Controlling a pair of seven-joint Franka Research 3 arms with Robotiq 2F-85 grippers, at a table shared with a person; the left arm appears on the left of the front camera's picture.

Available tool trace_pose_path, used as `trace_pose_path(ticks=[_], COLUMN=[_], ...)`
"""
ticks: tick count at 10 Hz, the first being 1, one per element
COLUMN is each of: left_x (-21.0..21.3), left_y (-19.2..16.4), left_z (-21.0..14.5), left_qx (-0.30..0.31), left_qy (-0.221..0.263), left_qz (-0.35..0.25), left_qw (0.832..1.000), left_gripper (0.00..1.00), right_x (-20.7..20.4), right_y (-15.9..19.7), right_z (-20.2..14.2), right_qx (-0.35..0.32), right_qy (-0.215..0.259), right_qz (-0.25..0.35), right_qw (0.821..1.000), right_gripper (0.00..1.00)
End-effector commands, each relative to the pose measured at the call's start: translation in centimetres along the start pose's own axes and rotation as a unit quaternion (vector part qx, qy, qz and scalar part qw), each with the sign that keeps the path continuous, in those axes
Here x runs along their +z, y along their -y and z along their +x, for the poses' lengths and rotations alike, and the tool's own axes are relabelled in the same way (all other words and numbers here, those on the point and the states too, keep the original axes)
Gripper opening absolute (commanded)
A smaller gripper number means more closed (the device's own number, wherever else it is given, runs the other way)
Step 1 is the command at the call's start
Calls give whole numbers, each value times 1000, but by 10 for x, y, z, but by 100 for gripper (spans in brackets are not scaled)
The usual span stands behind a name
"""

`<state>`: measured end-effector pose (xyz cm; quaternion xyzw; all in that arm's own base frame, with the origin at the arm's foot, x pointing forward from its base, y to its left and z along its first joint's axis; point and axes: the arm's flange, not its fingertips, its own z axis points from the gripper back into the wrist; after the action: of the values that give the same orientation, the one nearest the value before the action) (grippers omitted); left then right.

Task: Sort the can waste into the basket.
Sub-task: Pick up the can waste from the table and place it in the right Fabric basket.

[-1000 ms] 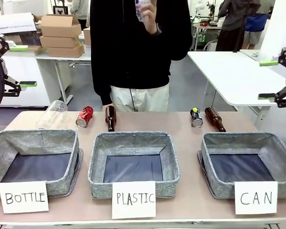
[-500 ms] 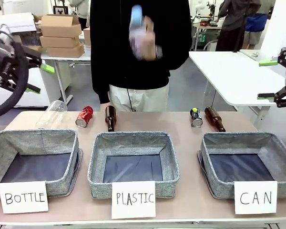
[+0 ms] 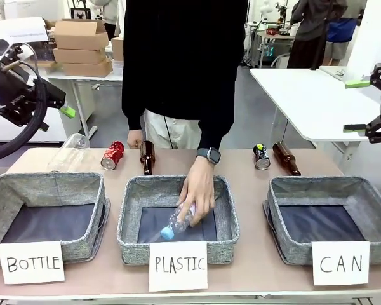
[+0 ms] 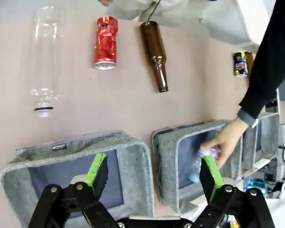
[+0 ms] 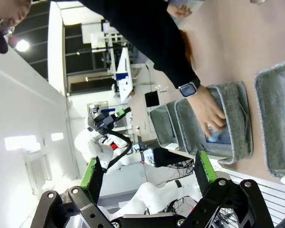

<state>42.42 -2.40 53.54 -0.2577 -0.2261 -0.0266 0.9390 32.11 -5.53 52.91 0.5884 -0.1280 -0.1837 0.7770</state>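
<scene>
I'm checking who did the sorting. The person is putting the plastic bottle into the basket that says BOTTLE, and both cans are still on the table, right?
Nearly. The person's hand is lowering the plastic bottle into the middle basket, signed PLASTIC, not BOTTLE; the front view shows it. The rest holds: the red can and the dark can both lie on the table.
</scene>
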Motion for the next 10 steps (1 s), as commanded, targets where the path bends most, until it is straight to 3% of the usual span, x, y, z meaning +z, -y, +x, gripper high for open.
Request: trace_pose_path(ticks=[1,2,4,5,8,9,10], left_x=[-1,-32,-111,-144,-234,-253,-267], left_y=[-2,5,21,18,-5,-14,-19], left_z=[-1,26,78,93,119,122,125], left_qx=[2,27,-6,-13,-6,-2,33], left_qy=[-4,-5,-32,-35,-68,-69,-70], left_qz=[6,40,105,168,253,256,204], left_qw=[1000,999,994,985,965,964,976], left_gripper=[100,100,100,100,100,100,100], right_x=[-2,-2,-2,-2,-2,-2,-2], right_y=[-1,-1,-1,-1,-1,-1,-1], right_z=[4,4,4,4,4,4,4], right_qx=[13,13,13,13,13,13,13], right_qy=[-2,-2,-2,-2,-2,-2,-2], right_qz=[13,13,13,13,13,13,13], right_qw=[1000,1000,1000,1000,1000,1000,1000], right_gripper=[100,100,100,100,100,100,100])
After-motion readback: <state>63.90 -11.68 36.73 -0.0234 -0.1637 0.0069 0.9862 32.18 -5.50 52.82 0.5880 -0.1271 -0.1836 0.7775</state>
